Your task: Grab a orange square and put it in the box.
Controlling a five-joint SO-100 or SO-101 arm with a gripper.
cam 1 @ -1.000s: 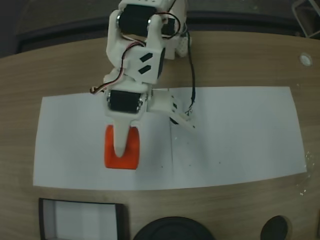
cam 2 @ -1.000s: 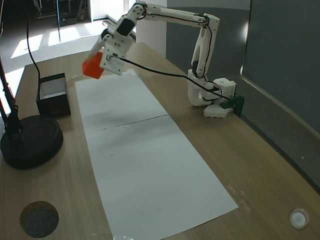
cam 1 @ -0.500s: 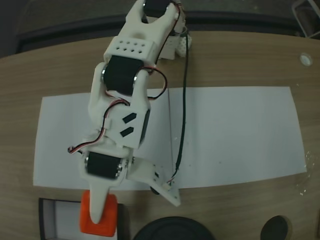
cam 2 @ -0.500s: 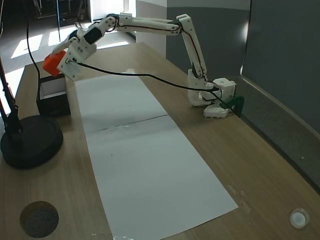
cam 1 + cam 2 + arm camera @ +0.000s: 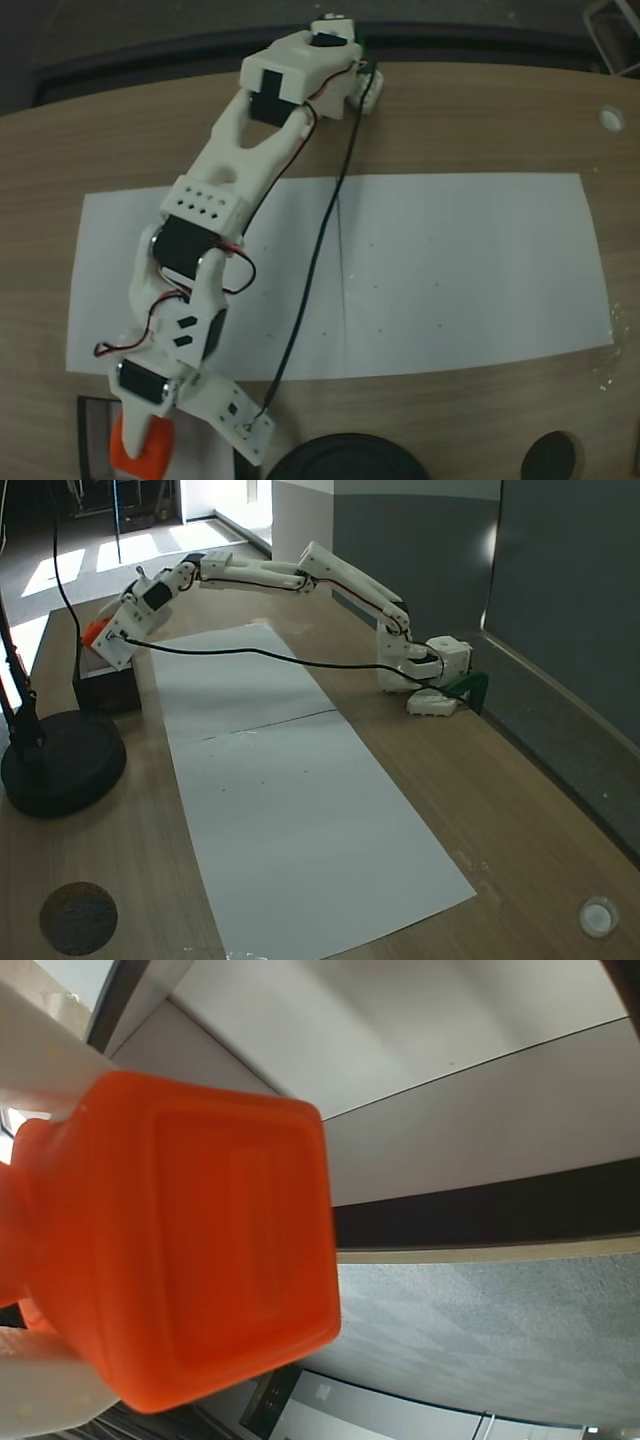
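Overhead, claw grips orange square above box.

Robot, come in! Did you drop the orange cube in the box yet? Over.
Gripper shut on orange cube. Cube over the box, not released. Nothing in the way.

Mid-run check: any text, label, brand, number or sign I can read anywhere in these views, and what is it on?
None readable.
The orange square, held in the gripper over the box, bears a plain raised bar, not a letter.
The arm and the white paper sheet carry no print.
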